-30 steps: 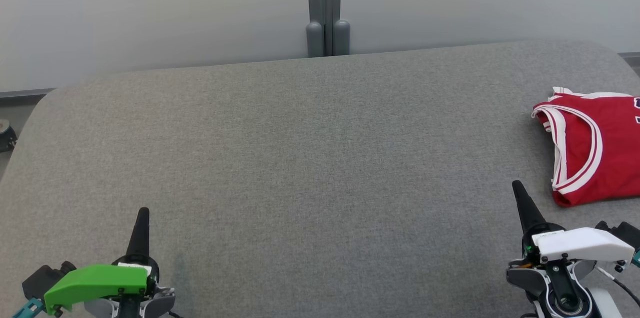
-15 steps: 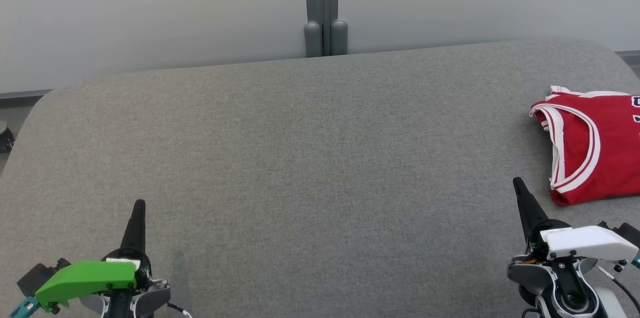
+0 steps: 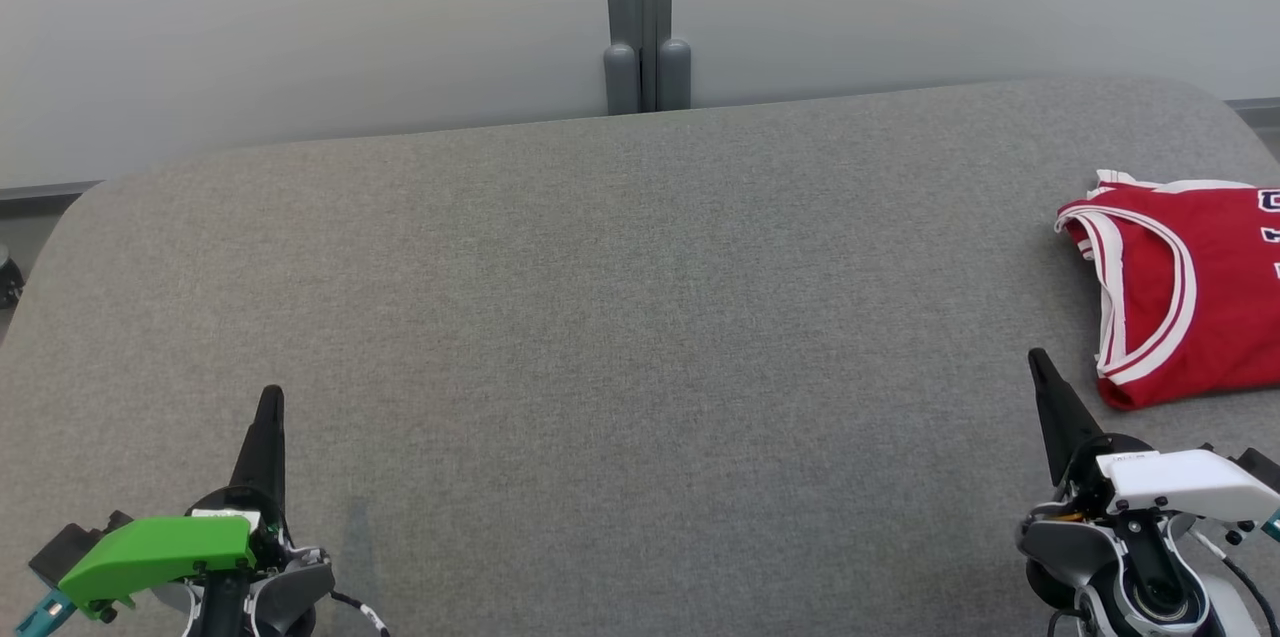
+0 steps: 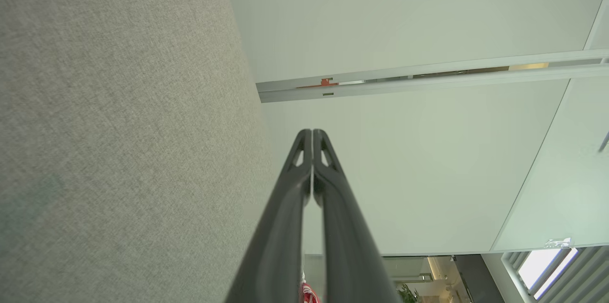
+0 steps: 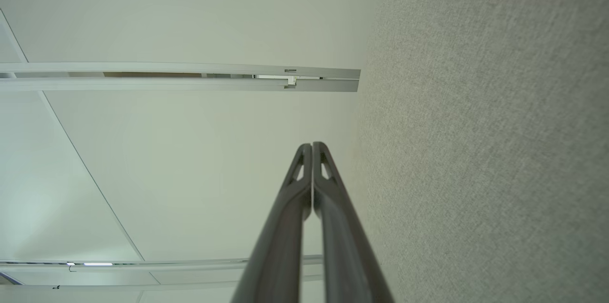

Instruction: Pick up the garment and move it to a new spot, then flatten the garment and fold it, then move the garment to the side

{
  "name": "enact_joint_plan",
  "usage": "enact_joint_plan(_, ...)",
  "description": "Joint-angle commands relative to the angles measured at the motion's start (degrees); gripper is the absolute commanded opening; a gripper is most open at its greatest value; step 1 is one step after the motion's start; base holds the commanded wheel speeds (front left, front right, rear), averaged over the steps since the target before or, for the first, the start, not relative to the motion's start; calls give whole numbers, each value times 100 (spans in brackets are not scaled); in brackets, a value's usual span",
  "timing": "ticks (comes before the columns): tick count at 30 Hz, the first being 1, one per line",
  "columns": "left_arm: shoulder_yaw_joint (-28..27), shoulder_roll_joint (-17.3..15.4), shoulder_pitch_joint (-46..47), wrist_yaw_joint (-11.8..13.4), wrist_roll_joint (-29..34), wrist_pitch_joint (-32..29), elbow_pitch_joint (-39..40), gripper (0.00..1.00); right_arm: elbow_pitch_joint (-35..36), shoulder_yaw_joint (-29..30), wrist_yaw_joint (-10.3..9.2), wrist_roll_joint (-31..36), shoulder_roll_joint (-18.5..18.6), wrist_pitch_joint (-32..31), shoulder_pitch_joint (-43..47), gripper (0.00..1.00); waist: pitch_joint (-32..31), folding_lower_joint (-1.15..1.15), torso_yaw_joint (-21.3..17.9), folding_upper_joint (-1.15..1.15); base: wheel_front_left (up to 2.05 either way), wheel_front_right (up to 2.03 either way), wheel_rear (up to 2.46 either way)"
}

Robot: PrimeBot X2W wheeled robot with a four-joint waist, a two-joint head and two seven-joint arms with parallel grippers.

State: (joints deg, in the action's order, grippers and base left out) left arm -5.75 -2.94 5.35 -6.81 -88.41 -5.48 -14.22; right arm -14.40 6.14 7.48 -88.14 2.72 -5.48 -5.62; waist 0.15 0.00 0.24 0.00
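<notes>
Red white-trimmed jersey folded at right of grey fabric tabletop, likely set aside; left gripper, right gripper clenched empty, near.

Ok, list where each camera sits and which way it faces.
Head: above the grey table, facing forward and down; left fingers and right fingers at the lower corners, red jersey at right.
Left wrist: looks along its shut fingers, table beside them.
Right wrist: likewise, table on the other side.
Shared: table and pale wall.
</notes>
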Motion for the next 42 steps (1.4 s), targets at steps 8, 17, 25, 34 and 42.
enact_joint_plan(8,-88,7,125,-83,-356,-104,25,0,50,42,2,-371,27,-106,-76,0,2,0,-18,0,0,0,0)
enact_joint_plan(17,-97,7,120,-92,-411,-130,22,0,52,48,2,-445,27,-126,-77,0,2,0,-24,0,0,0,0)
enact_joint_plan(25,-96,7,120,-92,-411,-129,22,0,52,48,2,-445,27,-125,-77,0,2,0,-24,0,0,0,0)
enact_joint_plan(34,-95,7,120,-91,-411,-129,22,0,51,48,2,-445,27,-125,-76,0,2,0,-24,0,0,0,0)
enact_joint_plan(42,-95,7,120,-91,-412,-128,22,0,52,48,2,-445,27,-125,-76,0,2,0,-24,0,0,0,0)
